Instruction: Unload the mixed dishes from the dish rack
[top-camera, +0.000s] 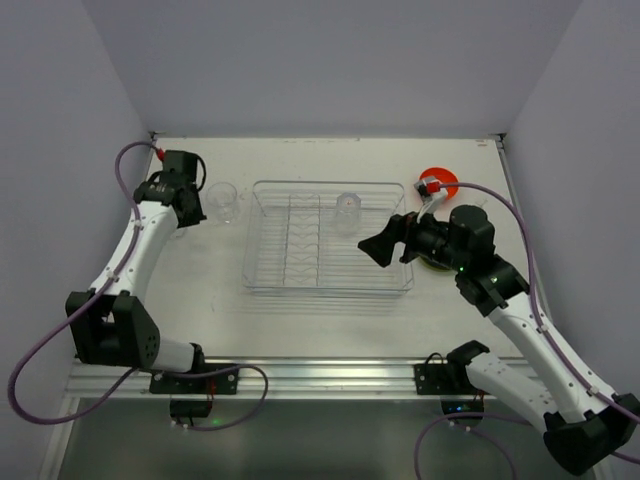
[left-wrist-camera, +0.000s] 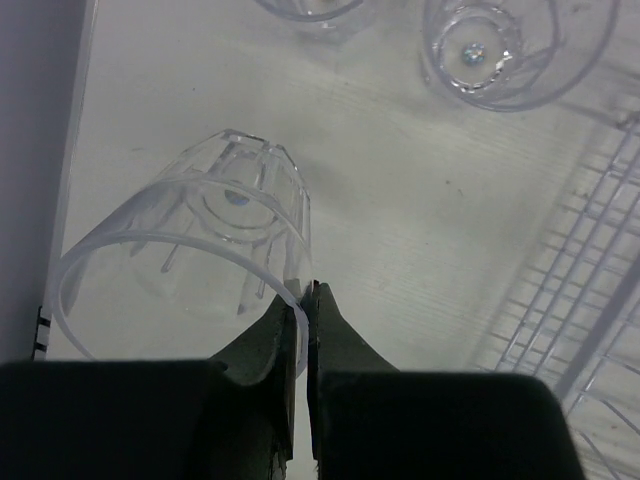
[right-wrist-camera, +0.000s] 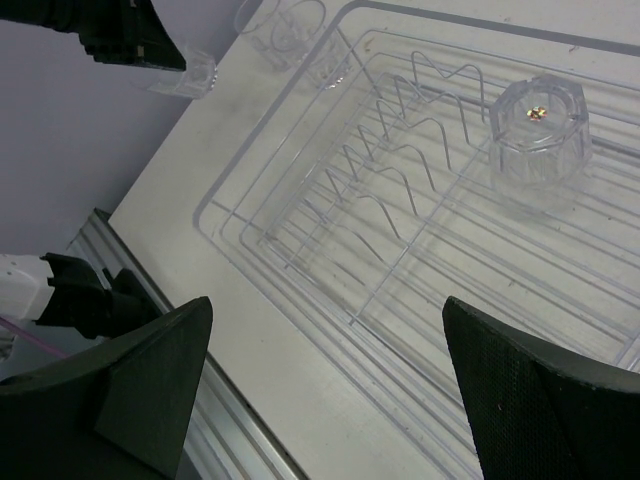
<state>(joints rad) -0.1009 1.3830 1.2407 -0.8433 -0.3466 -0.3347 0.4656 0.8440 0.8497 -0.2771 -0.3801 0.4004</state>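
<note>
Tumbler (left-wrist-camera: 200, 230) in left claw (left-wrist-camera: 305, 296) tilts, base pointing away.

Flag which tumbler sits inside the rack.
The inverted tumbler at the far side of the dish rack; the other tumblers are outside, to its left.

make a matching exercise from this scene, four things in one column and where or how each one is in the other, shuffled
Things
1. left gripper
2. right gripper
3. upturned tumbler
4. orange-red bowl

Places or states
a. on the table, by the rack's far right corner
b. jaws wide open above the dish rack
c. alone inside the dish rack
d. shut on the rim of a clear tumbler

Pairs: 1-d, 2-b, 3-c, 4-a
</note>
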